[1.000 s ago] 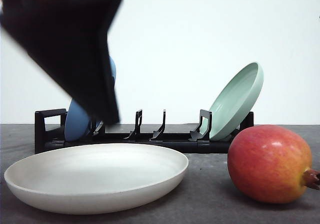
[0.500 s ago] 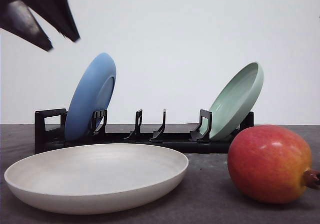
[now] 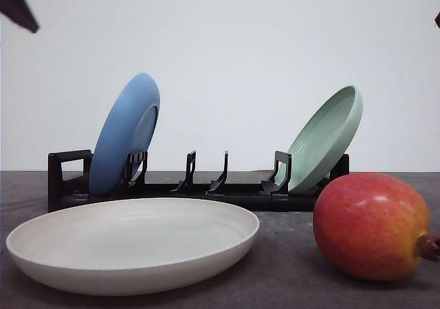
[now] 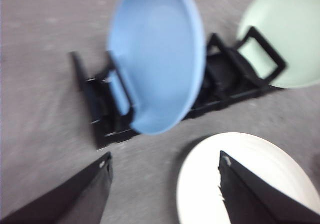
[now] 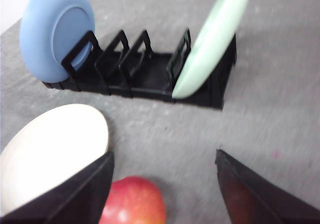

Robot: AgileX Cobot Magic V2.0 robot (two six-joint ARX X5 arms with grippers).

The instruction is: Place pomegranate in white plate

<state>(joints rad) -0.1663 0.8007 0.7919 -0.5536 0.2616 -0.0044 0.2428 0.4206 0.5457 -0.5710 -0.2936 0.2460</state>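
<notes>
1. Grey, matte surface (image 3: 289,281) carries every item; a plain pale wall fills the upper part of the front view.
2. Far upper left of the front view: a dark tip of the left hand (image 4: 165,171) enters the frame, well above the surface. In the left wrist view its two black fingers (image 4: 75,196) are spread wide, grasping nothing.
3. Left of centre, rear: black dish rack (image 3: 206,185) running across the middle of the frame, with upright dividers.
4. Left end of the rack: blue plate (image 3: 125,133) standing on edge, tilted, leaning in its slot.
5. Lower left foreground: white plate (image 3: 130,243) lying flat on the surface in front of the rack, bowl side up, nothing in it.
6. Right end of the rack: pale green plate (image 3: 326,137) on edge, tilted toward the right.
7. Lower right foreground: pomegranate (image 3: 371,225), red with yellow-orange patches, resting on the surface just beside the white plate and apart from it; its brown crown nub points to the right edge of the frame. It partly overlaps the rack's right end in this view.
8. Right wrist view: right hand (image 5: 162,179) released, its black fingers (image 5: 250,194) spread wide above the surface, with the pomegranate (image 5: 134,201) between them near the lower edge, untouched; white plate (image 5: 50,149) at lower left of that frame.
</notes>
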